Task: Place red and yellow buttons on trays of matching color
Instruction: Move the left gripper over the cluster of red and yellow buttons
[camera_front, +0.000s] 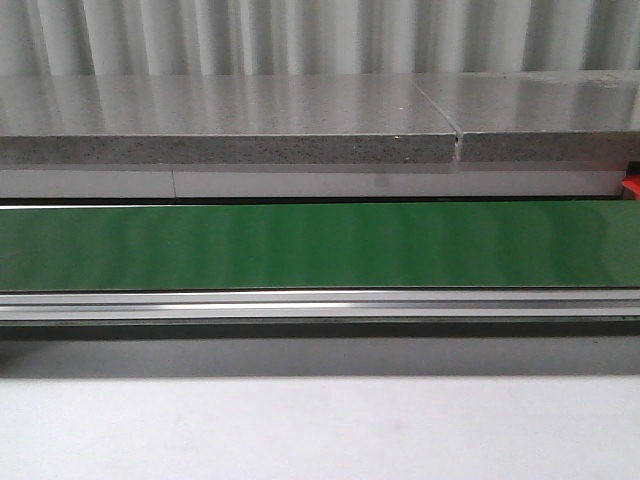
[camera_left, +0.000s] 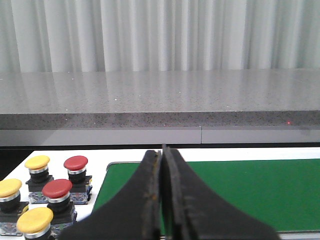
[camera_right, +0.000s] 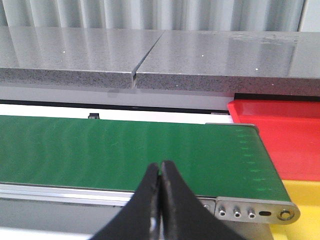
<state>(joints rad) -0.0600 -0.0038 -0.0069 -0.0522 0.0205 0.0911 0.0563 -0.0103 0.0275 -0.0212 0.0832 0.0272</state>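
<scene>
**Both pincers closed, buttons waiting by the belt**

The left pincer (camera_left: 162, 200) and right pincer (camera_right: 160, 200) are both sitting pinched closed, gripping nothing. Yellow buttons (camera_left: 37, 162) and red buttons (camera_left: 75, 163) are clustering beside one end of the green belt (camera_front: 320, 245); the red tray (camera_right: 285, 135) and yellow tray (camera_right: 302, 220) are sitting at the other.

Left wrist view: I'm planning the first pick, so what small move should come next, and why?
Probably open the left gripper and ease it toward the nearest red button. Its jaws are closed and empty, none of the buttons has been moved onto the green belt, and the red tray holds nothing.
</scene>
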